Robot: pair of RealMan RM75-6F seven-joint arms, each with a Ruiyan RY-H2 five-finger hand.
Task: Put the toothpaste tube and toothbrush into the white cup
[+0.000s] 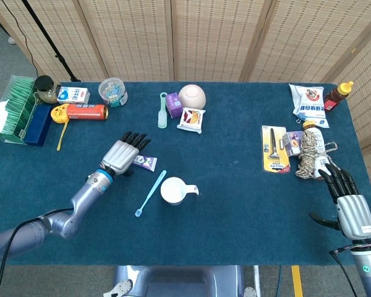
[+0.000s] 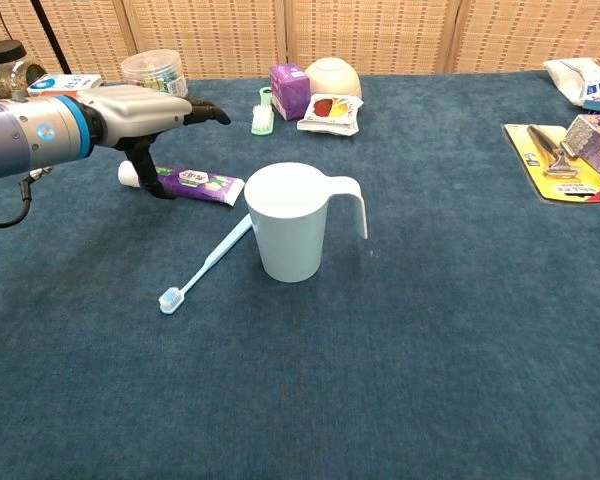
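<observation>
While the left hand (image 2: 145, 105) hovers over the toothpaste tube (image 2: 183, 181), its fingers reach forward and spread, holding nothing, and its thumb points down beside the tube's capped end; whether it touches the tube cannot be told. The tube lies flat on the blue surface (image 2: 430, 330), its tail end pointing toward the white cup (image 2: 290, 222) and stopping just short of it. The light blue toothbrush (image 2: 202, 268) lies slanted just left of the cup, handle end at the cup's base and bristle head toward the near edge. The cup stands upright, handle to the right, with bare surface all around its right and near sides. Far across, by the surface's right near edge, the right hand (image 1: 349, 201) hovers with fingers apart and empty, just beside a coil of rope (image 1: 310, 152). Along the far edge sit a clear round tub (image 2: 152, 77), a purple box (image 2: 289, 90) and a pale bowl (image 2: 333, 75).
</observation>
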